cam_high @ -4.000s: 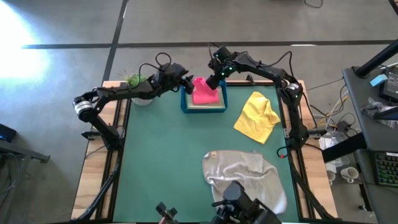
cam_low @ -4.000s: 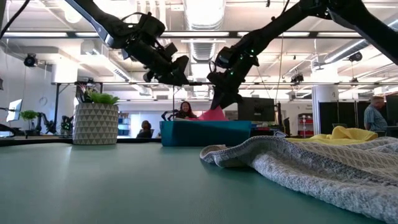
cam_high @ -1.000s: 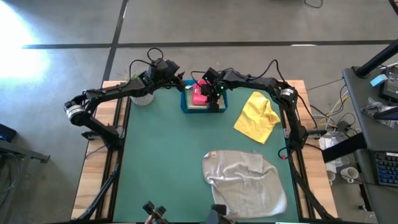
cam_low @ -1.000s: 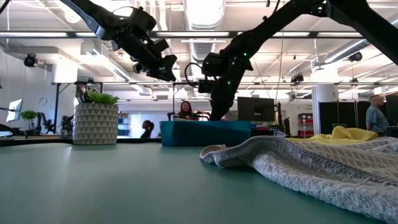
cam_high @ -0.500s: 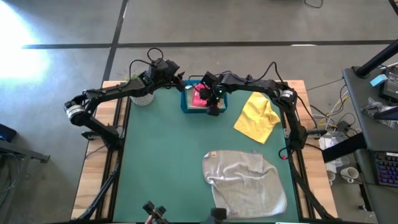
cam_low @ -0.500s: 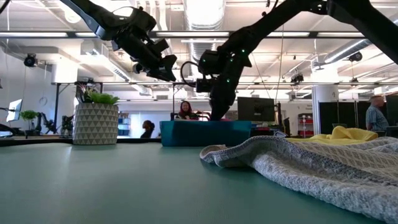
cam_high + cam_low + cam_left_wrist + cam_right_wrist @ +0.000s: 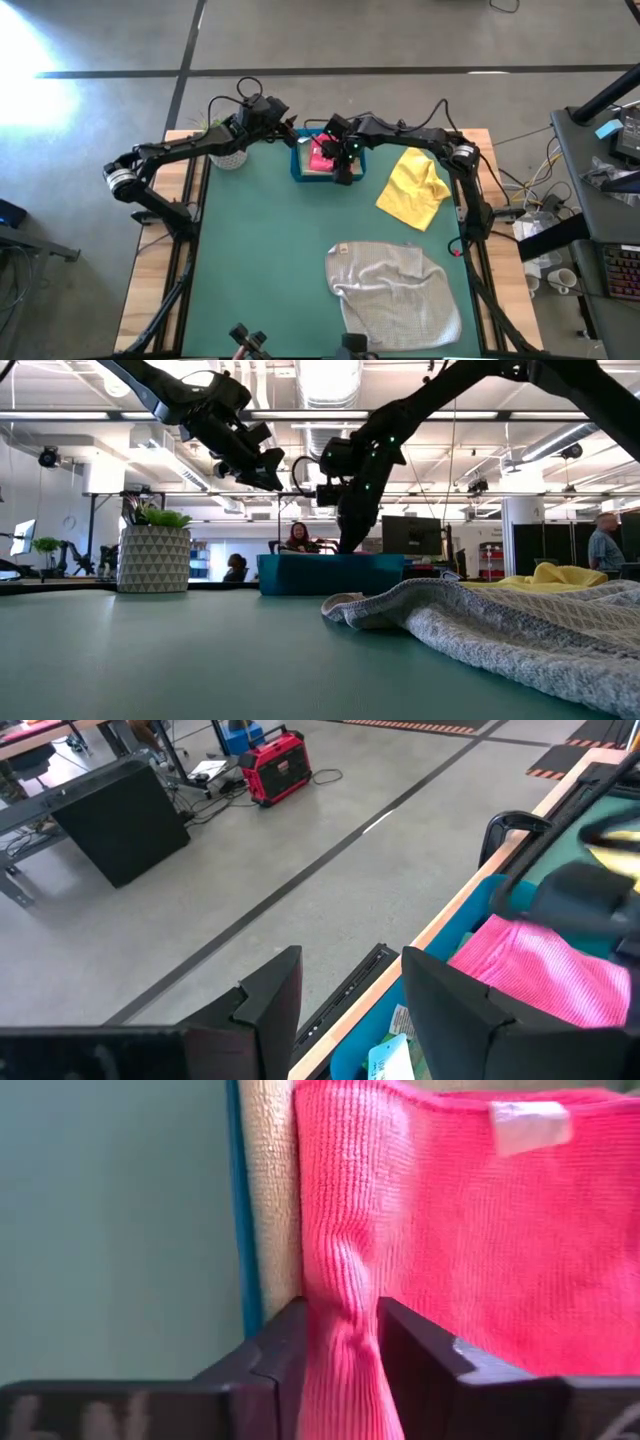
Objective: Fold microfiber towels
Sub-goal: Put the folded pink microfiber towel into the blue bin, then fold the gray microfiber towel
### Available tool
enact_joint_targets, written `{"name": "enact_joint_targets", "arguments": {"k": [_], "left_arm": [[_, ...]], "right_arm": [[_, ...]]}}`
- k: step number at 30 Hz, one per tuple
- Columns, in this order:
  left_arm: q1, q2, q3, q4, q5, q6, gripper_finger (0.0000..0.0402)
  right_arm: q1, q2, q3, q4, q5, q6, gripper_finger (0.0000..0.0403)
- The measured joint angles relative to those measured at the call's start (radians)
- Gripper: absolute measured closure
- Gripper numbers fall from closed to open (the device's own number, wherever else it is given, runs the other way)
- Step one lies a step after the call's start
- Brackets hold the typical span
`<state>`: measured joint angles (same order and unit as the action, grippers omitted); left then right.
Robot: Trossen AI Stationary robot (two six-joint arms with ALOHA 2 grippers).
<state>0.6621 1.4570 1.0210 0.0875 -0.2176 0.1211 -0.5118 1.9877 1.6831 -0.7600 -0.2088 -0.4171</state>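
Green table mat [image 7: 260, 260], wood rails at the sides, grey concrete floor beyond; low view shows an open lab with people well behind the table. Blue tray [image 7: 297, 166] sits at the far edge, potted plant [image 7: 226, 150] just left of it. Right gripper [image 7: 340, 1342] is down in the tray, jaws part open around a fold of the hot pink towel [image 7: 322, 157]. Left gripper [image 7: 345, 1005] hovers past the far edge near the tray, jaws spread. Yellow towel [image 7: 414, 187] lies crumpled at right, grey towel [image 7: 390, 282] near front-right. Mat's left half is bare.
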Motion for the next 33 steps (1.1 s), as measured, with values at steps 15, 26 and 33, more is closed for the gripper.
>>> {"name": "enact_joint_targets", "arguments": {"k": [15,26,33], "left_arm": [[-0.003,0.000,0.013,-0.001,0.028,-0.007,0.0243],[-0.109,0.001,0.003,-0.027,0.266,-0.013,0.0244],[-0.264,0.020,0.002,-0.027,0.300,-0.013,0.0244]], "right_arm": [[-0.066,-0.333,-0.182,-0.073,-0.009,0.171,0.0289],[0.026,-0.634,-0.547,0.013,-0.008,0.410,0.0309],[0.143,-0.758,-0.681,0.034,-0.037,0.527,0.0314]]}}
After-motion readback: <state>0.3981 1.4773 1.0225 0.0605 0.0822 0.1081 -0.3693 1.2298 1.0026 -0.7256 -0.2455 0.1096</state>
